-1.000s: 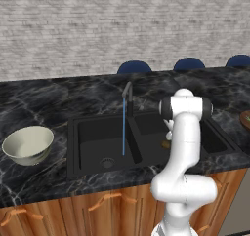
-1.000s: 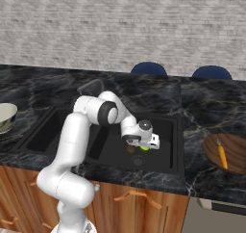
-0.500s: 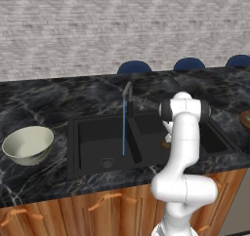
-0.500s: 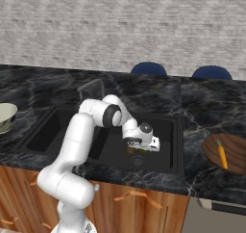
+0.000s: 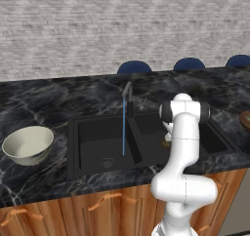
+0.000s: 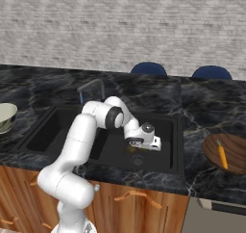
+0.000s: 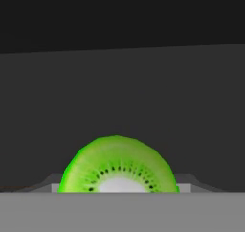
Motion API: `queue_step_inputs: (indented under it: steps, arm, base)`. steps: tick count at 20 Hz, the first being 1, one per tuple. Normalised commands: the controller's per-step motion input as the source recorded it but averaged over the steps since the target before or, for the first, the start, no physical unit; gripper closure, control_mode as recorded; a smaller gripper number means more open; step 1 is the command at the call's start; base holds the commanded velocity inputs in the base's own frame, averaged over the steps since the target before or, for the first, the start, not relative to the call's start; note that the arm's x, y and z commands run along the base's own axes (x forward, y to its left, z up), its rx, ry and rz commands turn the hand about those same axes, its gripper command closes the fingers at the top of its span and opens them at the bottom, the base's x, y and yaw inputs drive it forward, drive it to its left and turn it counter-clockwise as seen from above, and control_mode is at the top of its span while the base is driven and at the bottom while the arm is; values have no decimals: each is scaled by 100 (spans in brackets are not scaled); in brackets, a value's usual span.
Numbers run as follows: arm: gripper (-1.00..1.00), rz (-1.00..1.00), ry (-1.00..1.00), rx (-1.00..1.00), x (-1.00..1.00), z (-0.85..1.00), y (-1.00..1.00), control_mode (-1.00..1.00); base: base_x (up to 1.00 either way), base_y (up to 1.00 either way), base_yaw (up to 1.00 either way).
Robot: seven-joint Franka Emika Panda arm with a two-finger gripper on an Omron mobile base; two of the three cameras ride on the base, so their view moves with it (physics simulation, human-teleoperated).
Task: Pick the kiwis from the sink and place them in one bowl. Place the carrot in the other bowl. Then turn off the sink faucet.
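Item one, nearest: my claw (image 6: 138,149), which I am holding low inside the right basin of the sink (image 6: 169,131), close to the basin floor and beside its round drain. I am straddling a bright green kiwi (image 7: 118,165), which is showing its cut face, with a pale core and a ring of dark seeds. My fingertips (image 7: 185,187) are standing just beside it, one on either side. The jaws are standing partly apart, but I cannot tell whether they are pressing on the fruit or only flanking it. Item two: the sink itself, black and double-basined, sitting in the black marble surface (image 5: 39,103). Item three: the sink faucet (image 5: 128,91), dark and upright at the back between the basins. It is pouring a thin blue water stream (image 5: 124,127) down into the left basin. Item four, far out to my left: the off-white bowl (image 5: 24,157), resting on the surface well apart from the sink. Item five, far out to my right: the brown bowl (image 6: 236,152), which is carrying the carrot (image 6: 222,155). The carrot is lying with its green end pointing away from me. Item six, below the surface: wooden cabinet fronts (image 6: 144,208) with curved handles. Item seven, beyond the surface: blue chair backs (image 6: 149,68) are peeking over the far edge. Item eight, farthest: a grey brick wall (image 5: 97,30).
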Motion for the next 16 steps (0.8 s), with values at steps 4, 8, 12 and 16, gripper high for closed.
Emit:
queue_step_inputs:
  steps: [4,8,12,16]
  arm:
    - [100,0,-7,0,-13,46,0,-100]
    - [100,0,-9,0,-17,59,0,-100]
    - [100,0,-2,0,-16,56,1,-100]
    - [100,0,0,0,-18,55,6,-100]
  base:
    - [0,0,0]
    - [0,0,0]
    - [0,0,0]
    - [0,0,0]
